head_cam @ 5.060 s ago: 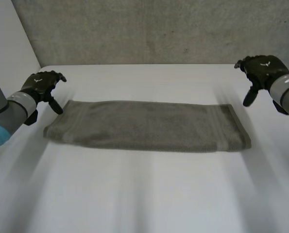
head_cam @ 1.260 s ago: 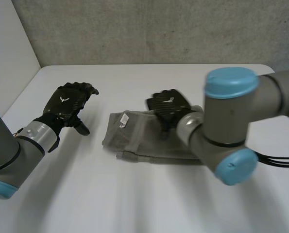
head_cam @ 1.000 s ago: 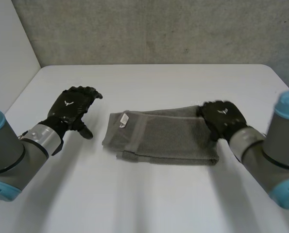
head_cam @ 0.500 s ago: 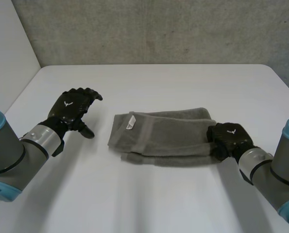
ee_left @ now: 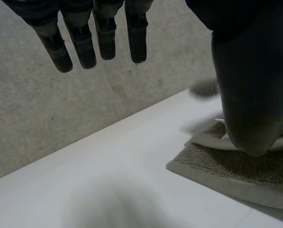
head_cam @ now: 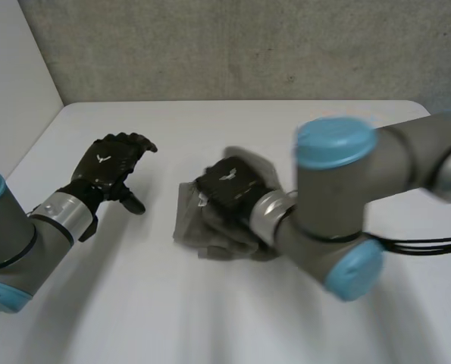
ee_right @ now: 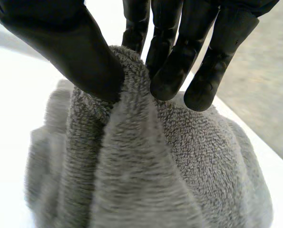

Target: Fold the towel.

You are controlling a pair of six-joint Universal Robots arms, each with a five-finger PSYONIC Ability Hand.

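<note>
One grey towel (head_cam: pixel 210 236) lies bunched into a short, thick bundle just left of the centre of the head view. It rests on the single white table (head_cam: pixel 210 318), with one grey wall (head_cam: pixel 248 45) across the upper part of the frame. Two hands are over the table.

The right hand (head_cam: pixel 227 184) sits on top of the bundle, its arm reaching in from the right edge and across the middle of the frame. In the right wrist view its thumb and fingers (ee_right: pixel 170 71) pinch a raised ridge of the towel (ee_right: pixel 146 171) between them. The blur makes it hard to tell which edge or corner of the cloth that ridge is.

The left hand (head_cam: pixel 108 168) hovers at the middle left of the head view, apart from the towel and holding nothing. In the left wrist view its fingers (ee_left: pixel 84 45) are straight and set wide from the thumb. Beyond the thumb, a flat edge of the towel (ee_left: pixel 227 166) lies on the table.
</note>
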